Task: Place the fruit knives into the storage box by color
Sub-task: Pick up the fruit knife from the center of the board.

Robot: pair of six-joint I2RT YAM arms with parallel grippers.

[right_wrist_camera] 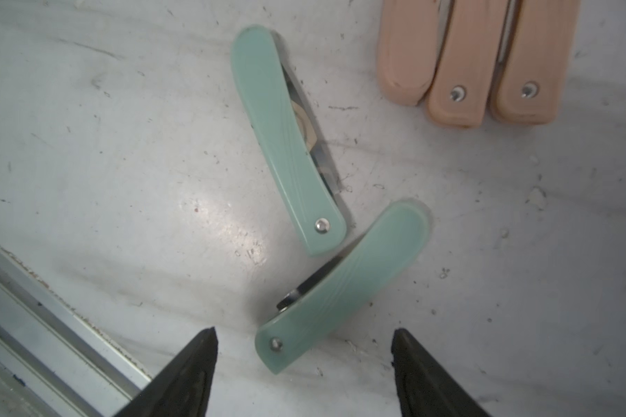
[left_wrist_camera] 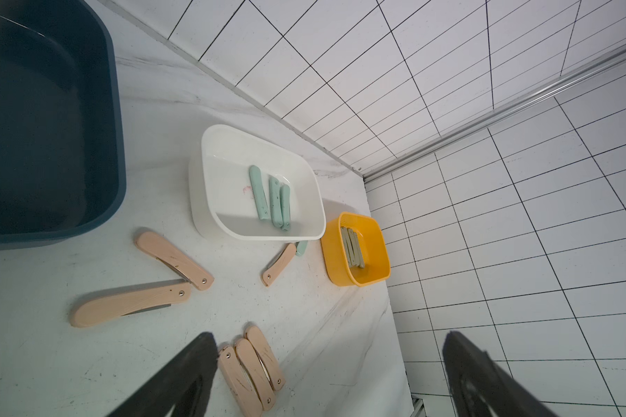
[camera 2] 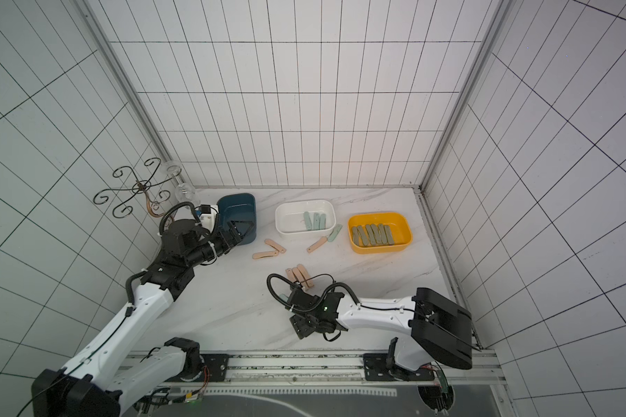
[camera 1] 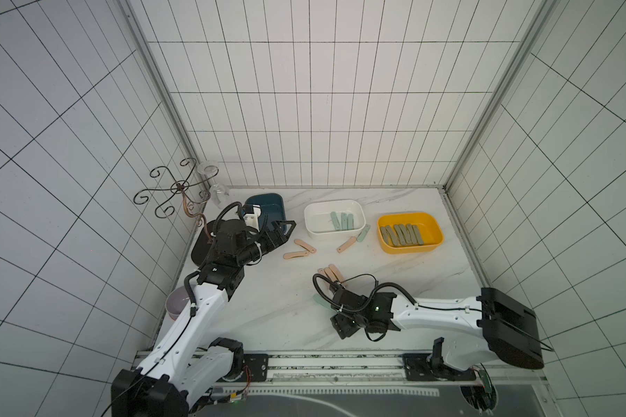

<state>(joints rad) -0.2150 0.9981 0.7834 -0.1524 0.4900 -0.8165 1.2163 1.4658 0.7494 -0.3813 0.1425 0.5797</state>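
Two mint-green fruit knives lie on the marble near the table's front. My right gripper is open over them, the rivet end of the nearer knife between its fingertips, not gripped. Three peach-pink knives lie side by side just beyond. More pink knives and a green one lie before the white storage box, which holds green knives. The yellow box holds several olive-grey knives. My left gripper hangs open and empty by the blue box.
A wrought-iron stand with a wine glass stands at the back left corner. A lilac bowl sits at the table's left edge beside my left arm. A metal rail runs along the front edge. Tiled walls close three sides.
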